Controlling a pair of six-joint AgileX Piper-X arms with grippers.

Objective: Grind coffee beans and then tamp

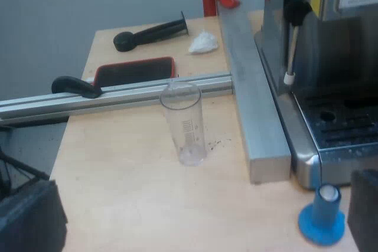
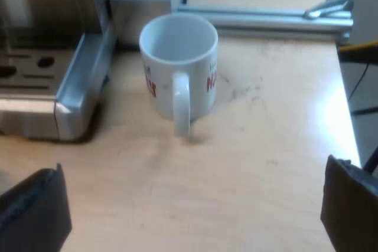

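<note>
Pale wooden bench (image 1: 130, 205) holds the blue round-based tamper (image 1: 322, 216) upright at the steel espresso machine's (image 1: 331, 116) corner, just beside my wide-open left tool (image 1: 198, 210); the open right tool (image 2: 192, 210) faces a white mug (image 2: 180, 57).

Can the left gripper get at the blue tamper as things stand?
Probably yes. The left gripper is open, and the blue tamper stands upright on the table close by, with nothing over it. The espresso machine has a corner near it, so approach from above.
</note>
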